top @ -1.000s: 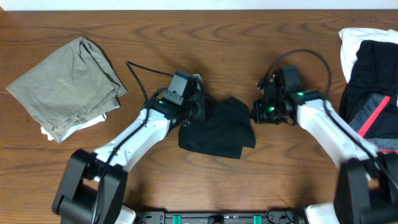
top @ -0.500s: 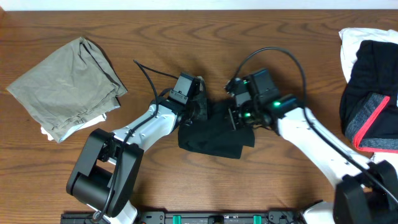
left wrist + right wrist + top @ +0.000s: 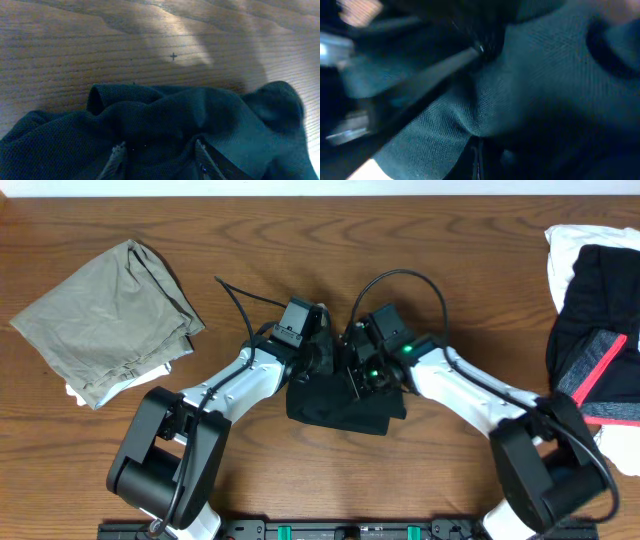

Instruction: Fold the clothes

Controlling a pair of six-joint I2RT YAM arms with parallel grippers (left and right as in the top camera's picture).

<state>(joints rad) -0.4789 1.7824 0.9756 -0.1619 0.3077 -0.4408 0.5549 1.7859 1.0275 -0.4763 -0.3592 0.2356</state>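
Overhead: the black garment (image 3: pixel 345 412) lies crumpled on the worktop (image 3: pixel 300 240), directly beneath the left fingers (image 3: pixel 322 362) and the right fingers (image 3: pixel 356 376).
Left wrist: the left fingers (image 3: pixel 116 159), half-closed, stand apart over bunched fabric.
Right wrist: the right fingers (image 3: pixel 476 161) are pinched together on a fold.

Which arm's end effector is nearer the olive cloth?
Left. The left end effector sits at the edge of the black garment facing the olive cloth; the right end effector is just beyond it, farther off.
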